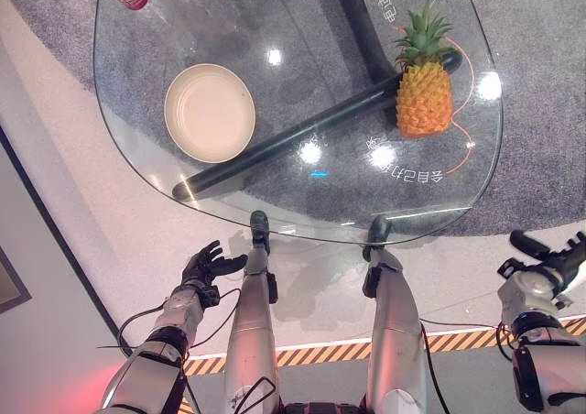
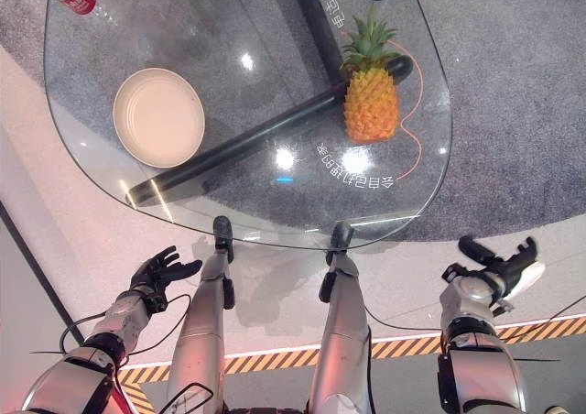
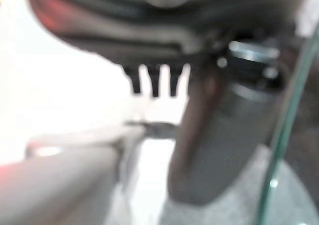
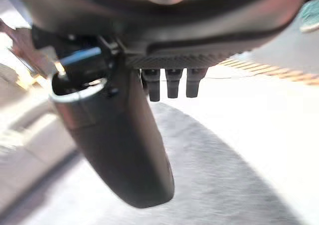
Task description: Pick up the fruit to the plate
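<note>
Glass surface [image 1: 229, 29] carries the pineapple [image 1: 424, 98] at two o'clock, the plate [image 1: 210, 112] at ten, while my left hand [image 1: 207, 267] and right hand [image 1: 549, 263] hang spread, empty.

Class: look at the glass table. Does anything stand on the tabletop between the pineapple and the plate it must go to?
Nothing visible does. The pineapple lies on its side to the right, the empty plate to the left, with bare glass table between. The dark bar crossing there lies beneath the glass.
</note>
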{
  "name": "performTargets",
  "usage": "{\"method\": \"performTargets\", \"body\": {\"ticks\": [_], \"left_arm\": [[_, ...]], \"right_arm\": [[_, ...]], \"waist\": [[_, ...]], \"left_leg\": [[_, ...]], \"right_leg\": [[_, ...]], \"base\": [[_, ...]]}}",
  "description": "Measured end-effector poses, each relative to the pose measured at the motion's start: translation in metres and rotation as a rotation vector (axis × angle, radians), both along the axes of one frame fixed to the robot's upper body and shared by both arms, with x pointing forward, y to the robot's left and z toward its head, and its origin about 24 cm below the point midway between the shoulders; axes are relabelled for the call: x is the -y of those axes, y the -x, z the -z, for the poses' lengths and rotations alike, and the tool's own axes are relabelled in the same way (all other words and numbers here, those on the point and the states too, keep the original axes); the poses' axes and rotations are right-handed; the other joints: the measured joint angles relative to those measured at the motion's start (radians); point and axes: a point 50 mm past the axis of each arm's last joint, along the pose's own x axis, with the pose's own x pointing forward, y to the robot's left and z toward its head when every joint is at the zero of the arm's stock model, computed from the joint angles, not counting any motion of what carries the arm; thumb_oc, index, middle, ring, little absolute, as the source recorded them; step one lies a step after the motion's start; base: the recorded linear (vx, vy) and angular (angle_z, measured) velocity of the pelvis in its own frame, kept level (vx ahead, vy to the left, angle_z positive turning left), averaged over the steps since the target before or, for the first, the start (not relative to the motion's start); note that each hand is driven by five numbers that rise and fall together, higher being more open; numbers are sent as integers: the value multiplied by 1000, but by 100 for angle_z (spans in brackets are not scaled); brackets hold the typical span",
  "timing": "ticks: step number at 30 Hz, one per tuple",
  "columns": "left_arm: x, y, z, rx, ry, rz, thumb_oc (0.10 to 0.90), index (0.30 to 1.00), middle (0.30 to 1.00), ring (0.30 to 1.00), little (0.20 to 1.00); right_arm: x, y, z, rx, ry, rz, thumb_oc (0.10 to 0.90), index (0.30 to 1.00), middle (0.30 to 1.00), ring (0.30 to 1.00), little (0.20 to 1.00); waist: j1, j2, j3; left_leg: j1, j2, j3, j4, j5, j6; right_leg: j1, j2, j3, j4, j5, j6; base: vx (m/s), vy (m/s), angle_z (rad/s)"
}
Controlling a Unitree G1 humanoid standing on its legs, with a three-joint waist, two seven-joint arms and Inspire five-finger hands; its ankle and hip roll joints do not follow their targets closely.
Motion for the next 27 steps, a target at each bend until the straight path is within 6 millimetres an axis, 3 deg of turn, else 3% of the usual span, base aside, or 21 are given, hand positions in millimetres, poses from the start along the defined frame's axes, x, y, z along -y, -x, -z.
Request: {"method": "performTargets", "body": {"ticks": [7,14,20,27], "left_arm": [[2,-5,-6,33,2,17,800,900,900,900,900],[2,-3,-5,33,5,14,800,900,900,900,900],[3,-4,-6,39,8,14,800,900,900,900,900],[8,3,2,36,25,11,800,900,900,900,900]], "right_arm": [[-39,-31,-76,303,175,-113,800,900,900,900,900],[-91,-28,-132,497,480,-252,800,900,900,900,900],[-128,-21,-151,526,678,-344,800,900,900,900,900],[-145,-22,-144,467,753,-446,800,900,900,900,900]], "waist": [[5,-1,1],[-1,-1,1],[-3,-1,1],[-10,-1,1]], "left_leg": [[-7,-6,2,-4,-1,1],[-6,-16,9,-10,-4,6],[-5,-18,12,-10,-4,6],[-5,-21,14,-10,-5,8]], "right_leg": [[0,-4,-2,-21,12,-2],[0,-13,1,-30,14,1],[0,-15,4,-30,14,0],[-1,-18,7,-30,14,2]], "base": [[3,49,1],[7,66,1],[10,48,0],[3,9,0]]}}
